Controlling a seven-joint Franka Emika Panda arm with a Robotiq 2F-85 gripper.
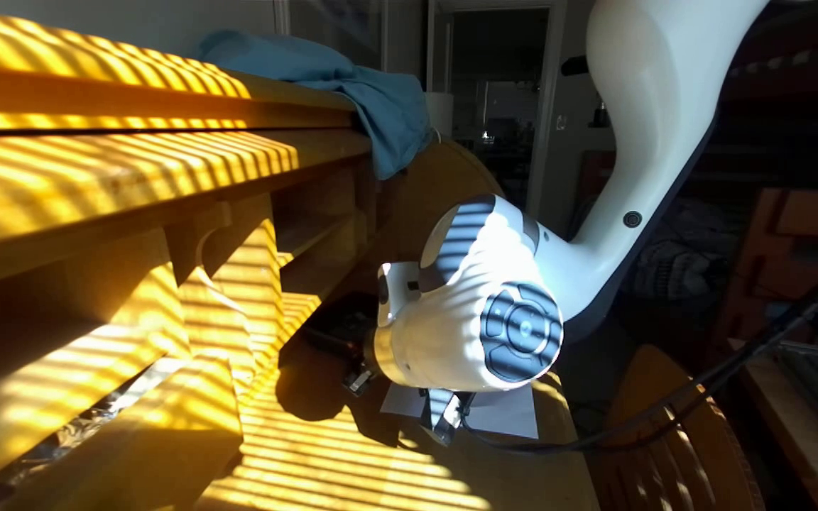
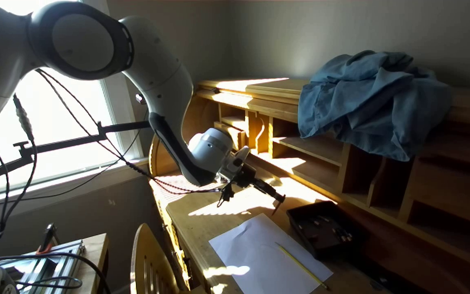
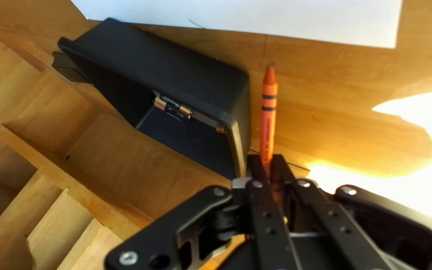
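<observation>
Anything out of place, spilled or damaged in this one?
Mainly the blue cloth: it lies rumpled on top of the desk and hangs down in front of its shelves, looking casually dropped there. Nothing appears spilled or damaged; the gripper holds an orange crayon near a black tray of loose batteries.

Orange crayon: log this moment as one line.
end effector: closed on orange crayon | black tray: batteries inside | white paper: on desk | yellow pencil: mostly on paper
</observation>
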